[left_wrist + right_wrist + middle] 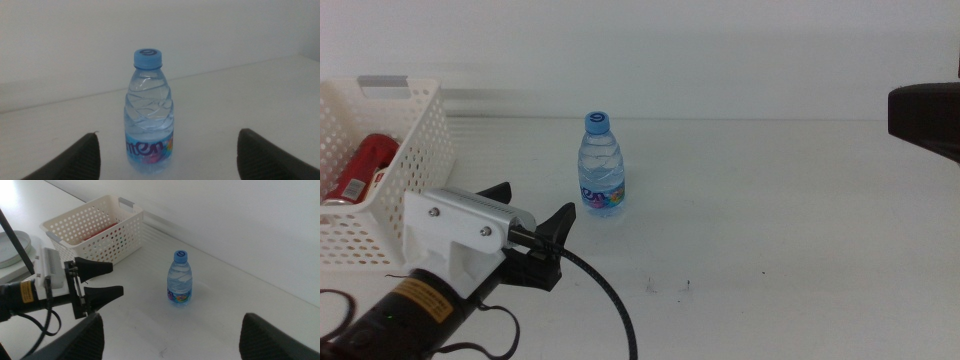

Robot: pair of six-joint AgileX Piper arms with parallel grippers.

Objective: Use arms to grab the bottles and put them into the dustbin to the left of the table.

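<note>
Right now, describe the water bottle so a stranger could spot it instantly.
On the white table, right of the white perforated basket, the bottle stands upright, alone. It is small and clear with a blue cap, unlike the red can lying inside the basket.

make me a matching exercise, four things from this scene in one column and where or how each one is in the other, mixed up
Things:
1. water bottle
2. red soda can
3. left gripper
4. right gripper

States:
A. lying inside the white basket
B. fingers open, pointed at the bottle but short of it
C. upright on the table, blue cap on
D. waiting at the right edge of the middle view

Pairs: 1-C, 2-A, 3-B, 4-D
</note>
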